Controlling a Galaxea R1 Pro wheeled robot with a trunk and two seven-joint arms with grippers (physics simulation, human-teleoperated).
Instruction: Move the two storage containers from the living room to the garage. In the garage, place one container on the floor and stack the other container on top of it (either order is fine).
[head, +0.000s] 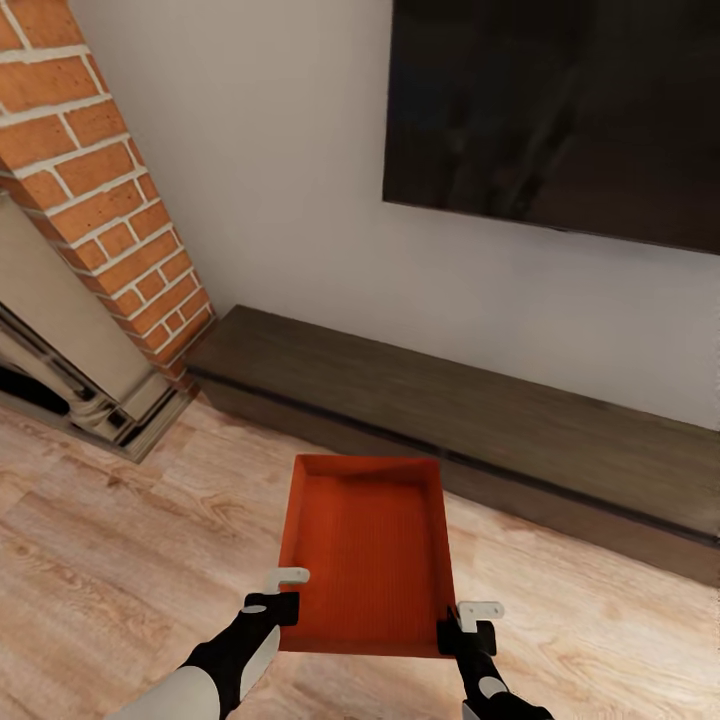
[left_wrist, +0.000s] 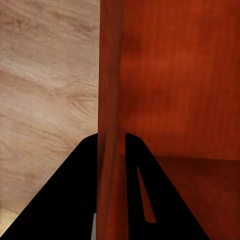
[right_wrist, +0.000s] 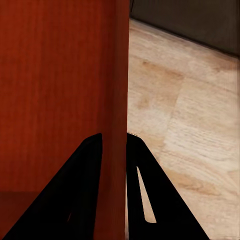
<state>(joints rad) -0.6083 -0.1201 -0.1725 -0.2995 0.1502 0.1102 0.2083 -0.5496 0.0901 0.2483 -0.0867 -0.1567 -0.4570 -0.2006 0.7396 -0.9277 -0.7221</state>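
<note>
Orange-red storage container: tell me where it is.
Head view, low centre: the orange-red open-topped storage container is held between left gripper and right gripper, before the dark-brown bench.

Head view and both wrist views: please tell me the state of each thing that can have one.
Container: open-topped, empty, held over the wood floor.
Left end effector: shut on the container's side wall.
Right end effector: shut on the opposite wall.
Wall screen: dark.

Orange-red open-topped storage container (head: 365, 545), empty, ribbed walls, held level above wood floor
</note>
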